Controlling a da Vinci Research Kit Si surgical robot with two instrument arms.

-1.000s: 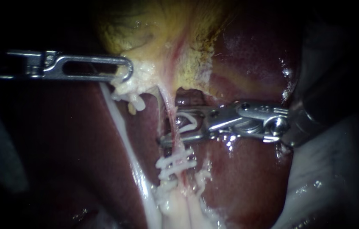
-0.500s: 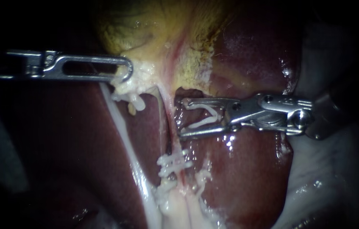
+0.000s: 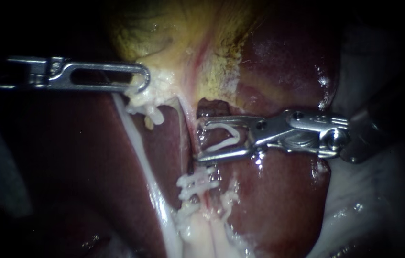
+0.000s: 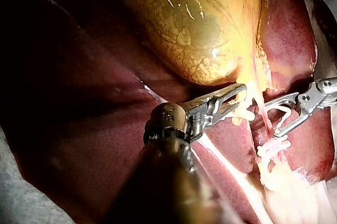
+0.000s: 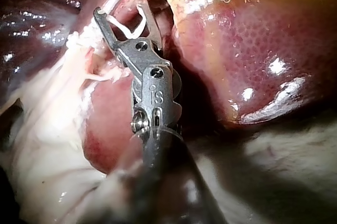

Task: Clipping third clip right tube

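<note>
The right instrument [image 3: 197,140] drew back toward 3 o'clock off the right tube [image 3: 188,143], then edged toward 9 o'clock again. Its jaw tips now sit just beside the tube, no longer past it. The jaws stand slightly wider, baring more of the white clip [image 3: 226,136].

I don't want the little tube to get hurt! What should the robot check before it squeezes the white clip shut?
1. Left instrument gripping the white tissue under the gallbladder: ok.
2. New clip sitting between the right instrument's wide jaws: ok.
3. Right tube fully between those jaws: cannot tell, the tips only just reach it.
4. Room on the tube above the two older clips: ok.
5. Liver out of the jaws' bite: cannot tell.
</note>
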